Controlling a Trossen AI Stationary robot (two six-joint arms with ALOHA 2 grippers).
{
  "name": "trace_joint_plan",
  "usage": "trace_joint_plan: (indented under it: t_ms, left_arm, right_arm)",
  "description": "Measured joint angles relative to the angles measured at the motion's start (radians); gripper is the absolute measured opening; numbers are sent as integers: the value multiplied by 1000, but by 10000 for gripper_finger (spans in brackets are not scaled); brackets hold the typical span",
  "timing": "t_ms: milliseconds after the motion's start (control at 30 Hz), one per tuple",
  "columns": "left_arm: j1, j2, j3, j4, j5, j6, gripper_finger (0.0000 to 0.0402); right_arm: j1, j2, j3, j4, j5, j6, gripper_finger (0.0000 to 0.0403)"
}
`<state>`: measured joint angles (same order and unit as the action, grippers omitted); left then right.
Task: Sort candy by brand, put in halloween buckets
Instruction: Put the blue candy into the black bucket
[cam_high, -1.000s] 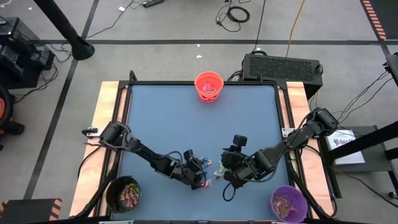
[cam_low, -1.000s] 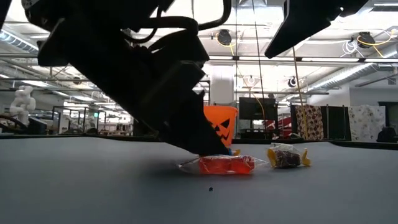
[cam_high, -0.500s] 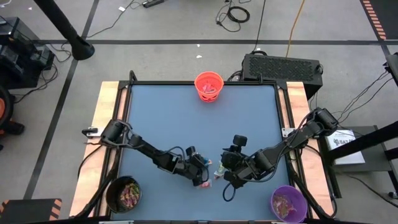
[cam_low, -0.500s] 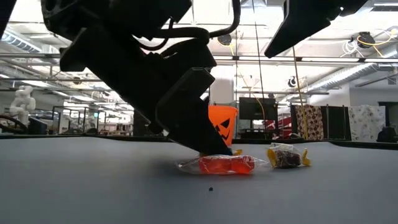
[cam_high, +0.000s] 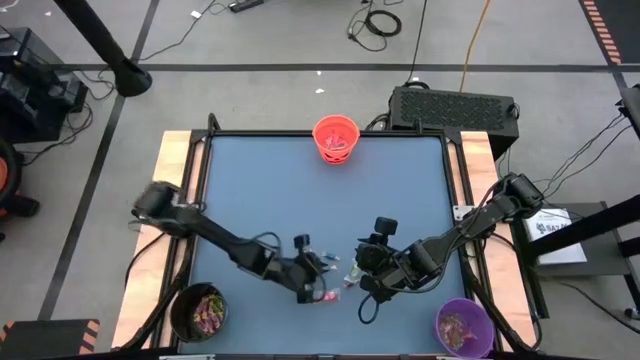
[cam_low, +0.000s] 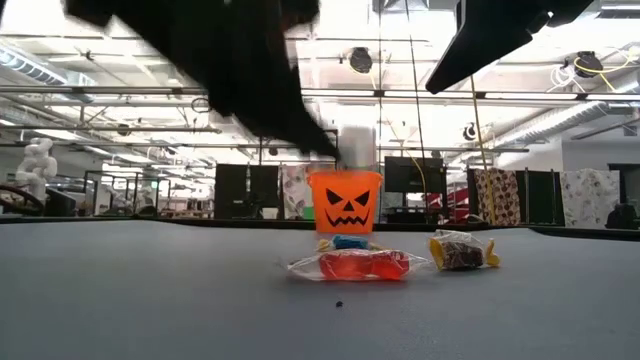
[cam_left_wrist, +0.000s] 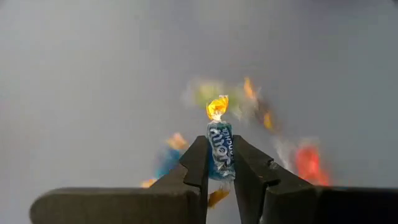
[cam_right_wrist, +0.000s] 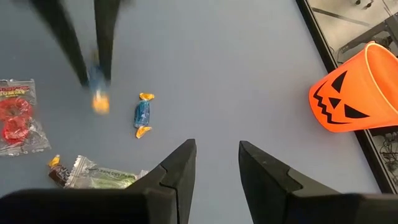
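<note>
Lifted since earlier, left end effector pinching blue candy, right end effector spread, hovering

Your counter is a blue-grey mat framed by bare wood strips on both sides. The orange bucket stands on it at the middle of the far edge. Well away from that bucket, toward the near edge, loose sweets lie flat: a red packet, a blue candy with orange ends, a dark-filled packet and a green wrapper.
</note>
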<state>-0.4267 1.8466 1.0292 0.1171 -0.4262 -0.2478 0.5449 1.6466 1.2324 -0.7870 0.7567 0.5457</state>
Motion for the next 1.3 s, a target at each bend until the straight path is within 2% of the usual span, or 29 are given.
trace_joint_plan:
  t_ms: [133, 333, 400, 500, 667, 867, 1000, 1100, 1300]
  left_arm:
    - [-33, -202, 1, -115, -151, 64, 49]
    - [-97, -491, 0, -97, -374, 232, 49]
    - [-115, -566, -15, -89, -405, 256, 49]
    - [-147, -661, -47, -43, -394, 270, 49]
    - [-171, -753, -170, 241, -358, 398, 49]
    - [-168, -815, -268, 462, -300, 447, 60]
    - [-169, -825, -297, 527, -231, 446, 65]
    - [-169, -826, -298, 526, -229, 457, 53]
    - [-169, -826, -292, 479, -256, 651, 49]
  right_arm:
    - [1, 0, 0, -2, -4, 2, 114]
    - [1, 0, 0, -1, -4, 6, 114]
    - [1, 0, 0, -1, -4, 13, 114]
    - [6, 0, 0, 0, -4, 15, 114]
    - [7, 0, 0, 4, -4, 17, 114]
    - [7, 0, 0, 9, -3, 18, 114]
    - [7, 0, 0, 10, -3, 17, 114]
    - [7, 0, 0, 13, -3, 15, 114]
    - [7, 0, 0, 14, -2, 15, 114]
